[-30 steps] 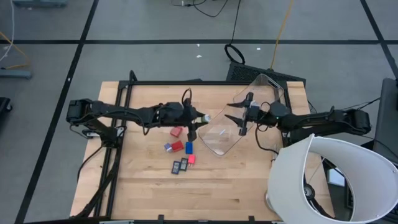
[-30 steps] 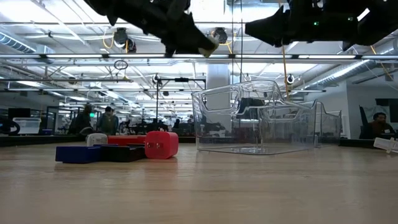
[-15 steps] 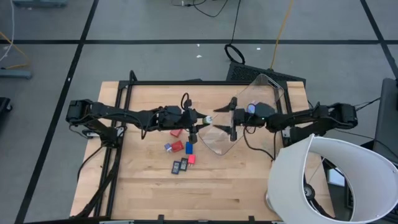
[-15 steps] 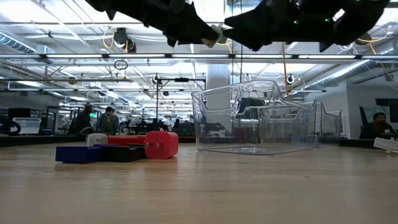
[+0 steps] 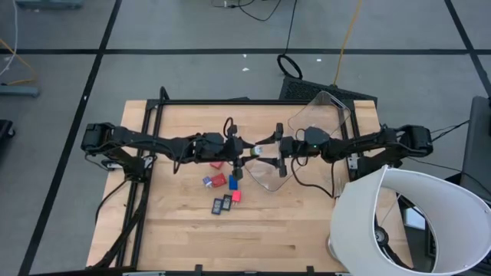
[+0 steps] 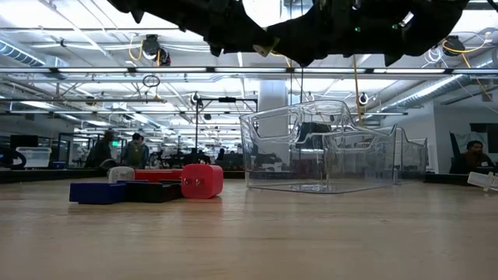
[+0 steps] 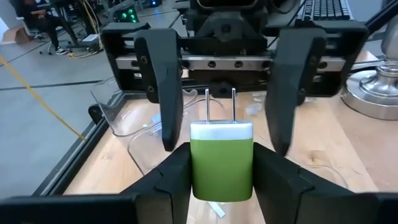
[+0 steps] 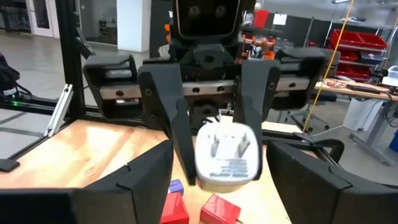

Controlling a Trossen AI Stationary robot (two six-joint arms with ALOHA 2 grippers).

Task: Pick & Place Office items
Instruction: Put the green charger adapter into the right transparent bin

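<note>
My left gripper (image 5: 247,150) is shut on a green charger block (image 7: 221,163) with a white cap and two metal prongs, high above the table. My right gripper (image 5: 276,151) faces it, open. Its two fingers (image 7: 163,87) stand on either side of the block's pronged end without touching. The block's white face shows in the right wrist view (image 8: 226,153). Red, blue and dark flat pieces (image 5: 223,184) lie on the table below the left gripper. A red block (image 6: 202,180) and a blue one (image 6: 97,192) rest flat on the wood. My left gripper pinches the green body's two opposite sides (image 7: 198,169) between its two fingers. The fingers lie level and point toward the table's right. The block is lifted clear, its white cap and prongs (image 7: 219,106) pointing away from the gripper toward my right gripper.
A large clear plastic bin (image 5: 311,142) stands on the table's far right part, under my right arm; it also shows in the low view (image 6: 327,155). A white lamp shade (image 5: 406,222) covers the near right corner. Bare wood lies along the near edge.
My right gripper has moved toward the table's left edge, over the clear bin, up to the block held by my left gripper, and stays open. My left gripper has kept hold of the block.
</note>
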